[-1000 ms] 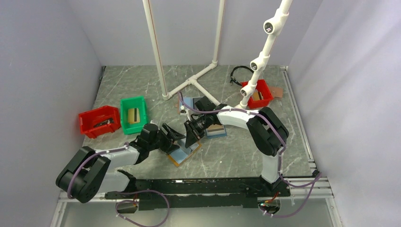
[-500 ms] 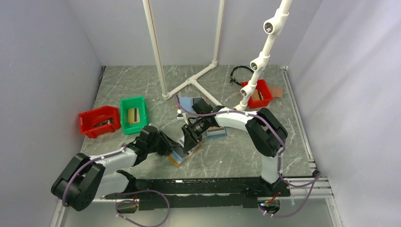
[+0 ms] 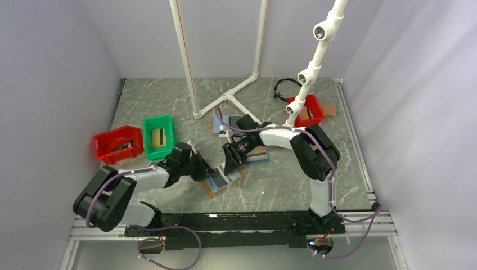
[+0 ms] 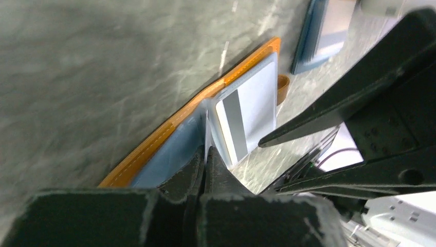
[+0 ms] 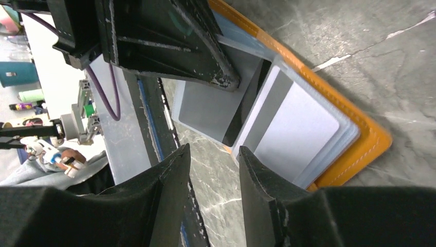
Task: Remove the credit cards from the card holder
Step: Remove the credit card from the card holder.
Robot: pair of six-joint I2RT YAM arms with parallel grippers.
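The card holder (image 3: 222, 181) lies open on the table, orange-brown at its edge (image 4: 169, 126) and light blue inside. Pale credit cards (image 5: 298, 134) with dark and grey stripes rest on its right half. My left gripper (image 3: 209, 173) reaches in from the left; its jaws (image 4: 206, 152) are shut on a thin pale card (image 5: 203, 110) that stands up from the holder and shows edge-on in the left wrist view. My right gripper (image 3: 229, 169) hangs over the holder's far side. It is open (image 5: 213, 154), with bare table between its fingers.
A green bin (image 3: 158, 136) and a red bin (image 3: 118, 144) stand at the left, another red bin (image 3: 306, 111) at the back right. A white pipe frame (image 3: 228, 98) rises behind. Two blue holders (image 3: 256, 153) (image 3: 222, 122) lie under and behind the right arm.
My left gripper has shut on the pale card. The right gripper's jaws have opened somewhat and it has shifted slightly right.
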